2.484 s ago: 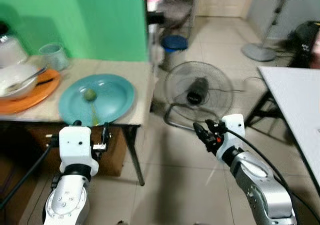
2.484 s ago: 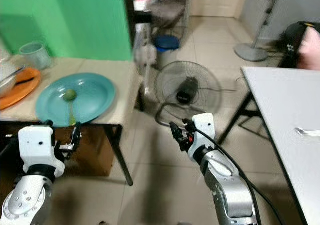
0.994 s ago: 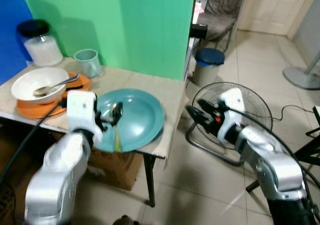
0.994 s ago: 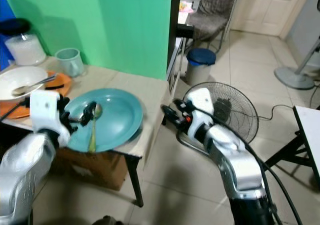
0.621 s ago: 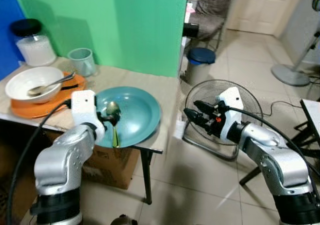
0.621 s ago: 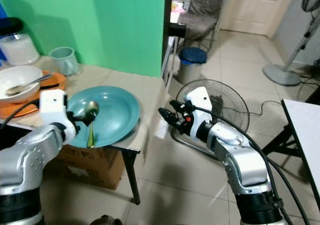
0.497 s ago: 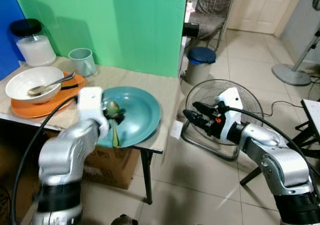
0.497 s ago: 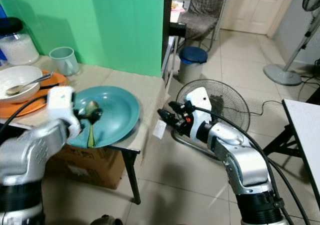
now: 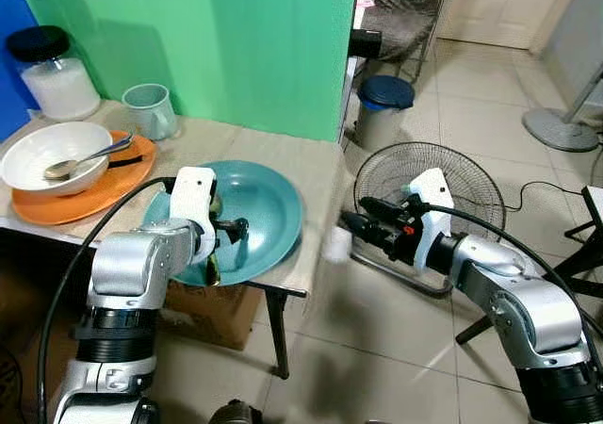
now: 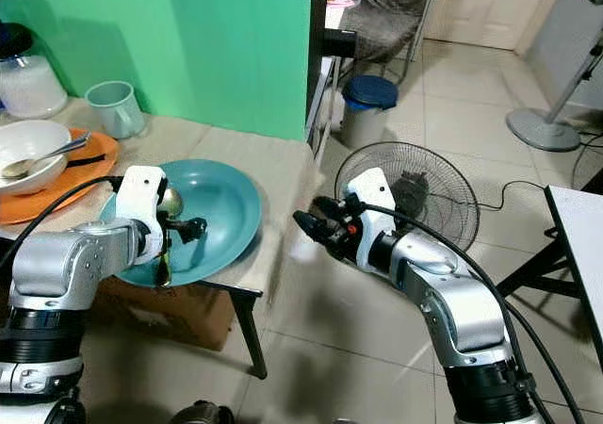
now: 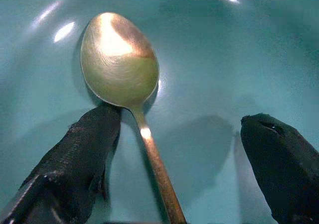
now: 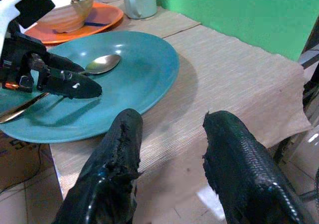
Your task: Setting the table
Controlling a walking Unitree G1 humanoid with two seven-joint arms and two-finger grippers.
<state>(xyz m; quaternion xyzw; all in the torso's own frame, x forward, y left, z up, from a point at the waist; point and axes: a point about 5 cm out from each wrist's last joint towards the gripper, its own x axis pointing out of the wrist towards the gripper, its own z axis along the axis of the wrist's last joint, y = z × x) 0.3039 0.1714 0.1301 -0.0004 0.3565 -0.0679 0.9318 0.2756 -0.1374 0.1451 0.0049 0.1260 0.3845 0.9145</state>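
Left wrist view — left gripper (image 11: pixel 174 149) spread open astride the spoon (image 11: pixel 124 79) on the plate (image 9: pixel 268 207); right gripper (image 12: pixel 172 169) open, empty.

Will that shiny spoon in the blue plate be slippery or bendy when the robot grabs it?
The spoon looks like polished metal, so probably stiff, not bendy. Its thin, smooth handle lies flat on the glossy teal plate, so it may slide or spin when the left gripper closes its open fingers. It looks small, so probably light.
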